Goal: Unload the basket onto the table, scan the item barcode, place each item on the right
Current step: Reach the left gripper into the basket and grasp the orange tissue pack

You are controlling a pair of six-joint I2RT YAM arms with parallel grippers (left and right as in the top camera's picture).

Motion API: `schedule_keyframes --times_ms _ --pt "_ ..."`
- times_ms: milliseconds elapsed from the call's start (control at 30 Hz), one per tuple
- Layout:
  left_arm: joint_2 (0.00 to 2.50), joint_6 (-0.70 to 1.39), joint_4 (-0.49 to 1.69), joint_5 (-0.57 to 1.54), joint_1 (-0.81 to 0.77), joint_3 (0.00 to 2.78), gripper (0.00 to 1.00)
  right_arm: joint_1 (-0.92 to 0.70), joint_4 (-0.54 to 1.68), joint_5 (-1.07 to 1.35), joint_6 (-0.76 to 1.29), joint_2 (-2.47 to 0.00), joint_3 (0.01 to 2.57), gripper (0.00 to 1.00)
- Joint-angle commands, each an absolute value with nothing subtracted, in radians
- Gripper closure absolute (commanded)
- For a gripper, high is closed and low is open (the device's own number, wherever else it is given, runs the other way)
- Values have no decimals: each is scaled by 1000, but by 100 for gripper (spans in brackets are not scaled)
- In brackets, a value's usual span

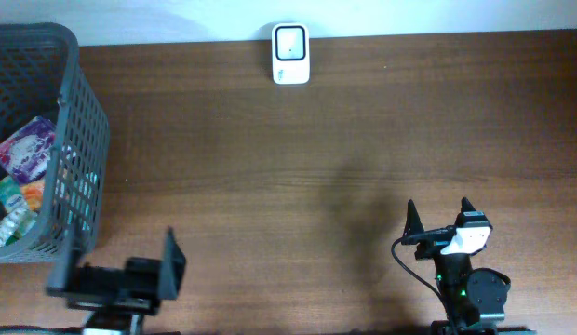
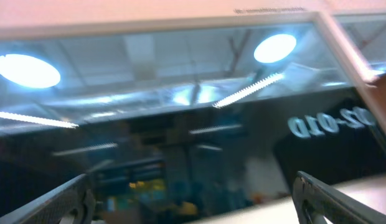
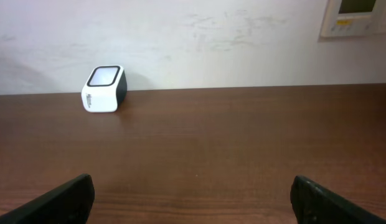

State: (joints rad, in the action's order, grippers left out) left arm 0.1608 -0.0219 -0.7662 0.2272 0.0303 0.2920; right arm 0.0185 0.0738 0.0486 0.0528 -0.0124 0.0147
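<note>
The white barcode scanner (image 1: 290,54) with a dark glass top stands at the table's far edge; the right wrist view shows the scanner (image 3: 104,89) far ahead on the left. Packaged items, a purple packet (image 1: 28,149) among them, lie in the grey mesh basket (image 1: 84,140) at the left. My left gripper (image 1: 119,262) is open near the front edge, right of the basket, holding nothing. Its camera looks off the table at a blurred glass wall, and the left gripper (image 2: 193,202) frames only that. My right gripper (image 1: 439,207) is open and empty at the front right.
The brown wooden table (image 1: 316,158) runs to a white wall at the back. A wall panel (image 3: 358,15) hangs at the upper right of the right wrist view. The basket's tall wall stands beside my left arm.
</note>
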Motion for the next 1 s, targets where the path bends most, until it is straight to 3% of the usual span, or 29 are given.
schedule_keyframes --times_ms 0,167,267,433,500,600,733,867,967 --pt "366 -125 -771 122 35 528 1 13 75 44 60 -7 6 1" --pt "714 -129 -669 -16 36 907 1 13 75 44 60 -7 6 1" --pt "957 -129 -290 -110 93 1264 1 13 75 44 60 -7 6 1" --pt "1341 -60 397 125 289 1825 1 13 75 44 60 -7 6 1" --pt "1456 -48 512 146 363 1955 1 13 75 44 60 -7 6 1" --pt "1575 -48 602 185 471 2041 1 13 75 44 60 -7 6 1" --pt "1648 -35 860 434 547 2041 1 13 75 44 60 -7 6 1" --pt "1737 -27 959 359 575 2041 1 13 75 44 60 -7 6 1" --pt "1795 89 961 359 594 2041 1 13 75 44 60 -7 6 1"
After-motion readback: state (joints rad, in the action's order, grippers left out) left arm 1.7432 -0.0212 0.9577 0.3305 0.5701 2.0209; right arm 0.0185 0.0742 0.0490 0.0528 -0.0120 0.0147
